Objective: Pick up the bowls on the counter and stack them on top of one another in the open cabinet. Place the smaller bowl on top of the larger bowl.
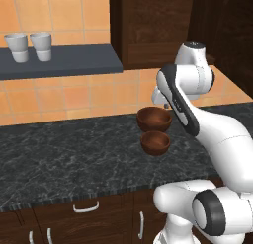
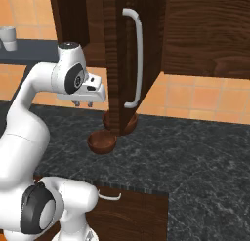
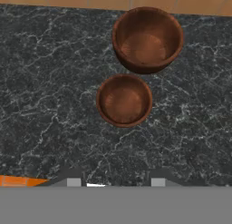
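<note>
While hovering above counter (image 3: 45,82), gripper (image 3: 116,182) empty, fingers partly open. Larger bowl (image 3: 147,39) far, near tiled wall; smaller bowl (image 3: 124,99) just beside it, nearer. Both upright on counter.

Reddish-brown bowls (image 3: 124,100), grey-veined black counter (image 3: 45,82)

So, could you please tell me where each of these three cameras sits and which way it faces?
Left base view: behind the arm's left, facing forward-down at the dark marble-veined counter; white arm rises lower right.
Right base view: behind its right, facing the dark brown wooden cabinet; arm lower left, gripper hanging above the counter.
Hand view: on the hand, looking down at the wider reddish-brown wooden bowl and narrower reddish-brown bowl; fingertips at bottom.
Shared: all show both bowls side by side on the counter.
</note>
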